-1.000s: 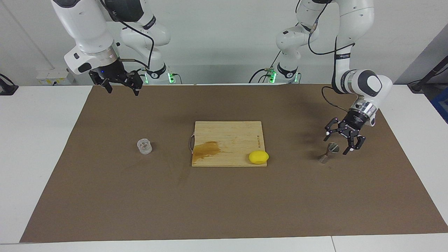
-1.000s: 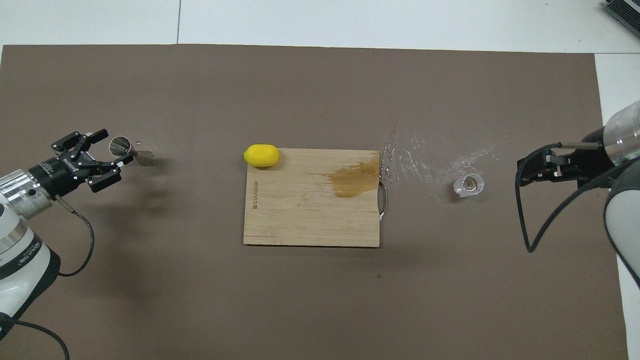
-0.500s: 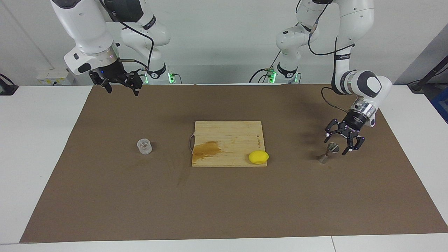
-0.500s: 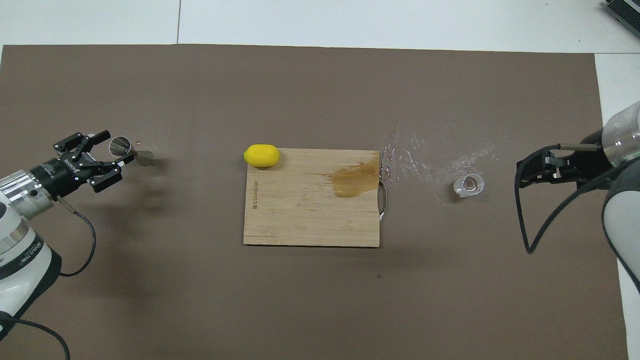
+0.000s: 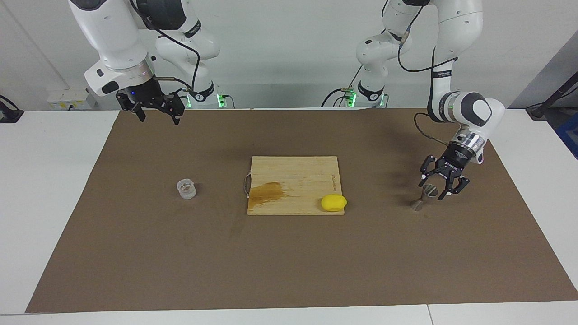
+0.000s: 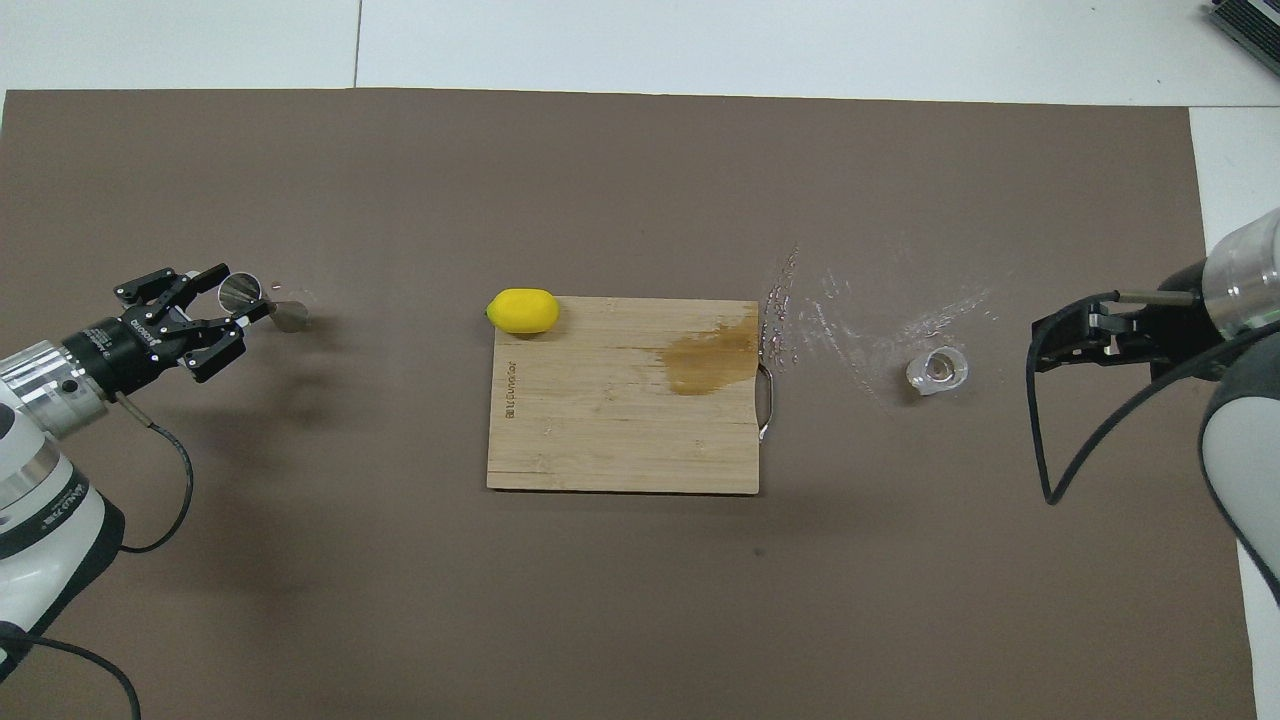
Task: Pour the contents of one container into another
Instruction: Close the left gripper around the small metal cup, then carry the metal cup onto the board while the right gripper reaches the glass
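The clear glass tumbler (image 5: 186, 188) stands on the brown mat toward the right arm's end of the table; it also shows in the overhead view (image 6: 937, 371). The metal jigger (image 5: 423, 198) stands upright toward the left arm's end (image 6: 262, 303). My left gripper (image 5: 432, 190) is open and low, its fingers on either side of the jigger's upper cone (image 6: 228, 298). My right gripper (image 5: 156, 113) (image 6: 1065, 335) is open and empty, held high over the mat's edge near the robots, apart from the tumbler.
A wooden chopping board (image 5: 293, 174) with a brown stain lies at the middle of the mat (image 6: 620, 440). A yellow lemon (image 5: 333, 202) sits at its corner (image 6: 522, 310). Wet splashes (image 6: 850, 300) mark the mat between board and tumbler.
My left gripper has stayed at the jigger and its fingers have narrowed around the upper cone. The right gripper has barely shifted.
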You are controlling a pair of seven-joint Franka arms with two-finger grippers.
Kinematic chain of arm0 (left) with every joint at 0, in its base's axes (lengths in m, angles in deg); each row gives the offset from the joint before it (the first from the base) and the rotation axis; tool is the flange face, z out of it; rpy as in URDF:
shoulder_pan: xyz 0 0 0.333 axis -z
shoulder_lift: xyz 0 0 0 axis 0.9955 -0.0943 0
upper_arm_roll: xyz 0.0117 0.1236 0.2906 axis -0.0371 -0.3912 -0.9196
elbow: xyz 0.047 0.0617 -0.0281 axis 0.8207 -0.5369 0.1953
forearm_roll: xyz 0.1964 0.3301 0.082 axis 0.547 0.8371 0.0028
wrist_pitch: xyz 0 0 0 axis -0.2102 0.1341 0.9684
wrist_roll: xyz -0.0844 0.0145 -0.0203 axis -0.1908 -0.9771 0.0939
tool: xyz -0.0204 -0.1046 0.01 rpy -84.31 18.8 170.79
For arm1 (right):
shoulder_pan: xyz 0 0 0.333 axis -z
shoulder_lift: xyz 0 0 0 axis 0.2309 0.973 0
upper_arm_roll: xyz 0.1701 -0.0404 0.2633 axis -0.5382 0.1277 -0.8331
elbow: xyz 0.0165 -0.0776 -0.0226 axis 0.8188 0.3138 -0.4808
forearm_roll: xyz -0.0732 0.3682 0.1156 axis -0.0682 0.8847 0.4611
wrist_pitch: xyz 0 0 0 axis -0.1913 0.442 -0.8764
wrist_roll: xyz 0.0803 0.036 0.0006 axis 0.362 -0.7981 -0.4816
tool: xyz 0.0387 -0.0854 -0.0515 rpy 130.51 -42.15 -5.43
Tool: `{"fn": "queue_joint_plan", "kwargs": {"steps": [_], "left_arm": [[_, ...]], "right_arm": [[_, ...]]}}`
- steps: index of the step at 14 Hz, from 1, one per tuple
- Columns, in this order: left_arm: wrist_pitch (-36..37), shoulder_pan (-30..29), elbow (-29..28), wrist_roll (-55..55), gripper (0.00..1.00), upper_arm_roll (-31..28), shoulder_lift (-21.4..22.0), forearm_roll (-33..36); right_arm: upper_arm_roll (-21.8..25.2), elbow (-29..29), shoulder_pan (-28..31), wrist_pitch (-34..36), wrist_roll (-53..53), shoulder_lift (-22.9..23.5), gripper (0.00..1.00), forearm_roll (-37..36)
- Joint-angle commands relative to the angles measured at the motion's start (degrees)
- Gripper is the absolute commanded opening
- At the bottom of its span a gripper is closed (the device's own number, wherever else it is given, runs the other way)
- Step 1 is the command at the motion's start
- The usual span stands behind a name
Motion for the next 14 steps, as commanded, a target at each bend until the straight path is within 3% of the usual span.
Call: {"fn": "queue_joint_plan", "kwargs": {"steps": [1, 2, 8, 11, 14], "left_arm": [[-1.0, 0.9, 0.1, 1.2, 0.16, -0.5, -0.5, -1.4], [-1.0, 0.9, 0.1, 1.2, 0.00, -0.5, -0.4, -1.4], [3.5, 1.4, 4.5, -3.7, 0.00, 0.0, 0.2, -0.6], [4.4, 6.1, 5.2, -10.2, 0.00, 0.0, 5.1, -0.3], [3.1, 16.0, 5.3, -10.4, 0.00, -0.1, 7.0, -0.6]], "right_arm": [[0.2, 2.0, 0.5, -1.9, 0.8, -1.4, 1.00, 0.6], [0.3, 2.1, 0.4, -1.7, 0.8, -1.5, 1.00, 0.5], [0.3, 2.0, 0.4, -2.1, 2.9, -1.4, 1.00, -0.2], [0.2, 2.0, 0.3, -2.1, 3.4, -1.4, 1.00, -0.2], [0.2, 2.0, 0.3, -2.2, 3.7, -1.4, 1.00, -0.1]]}}
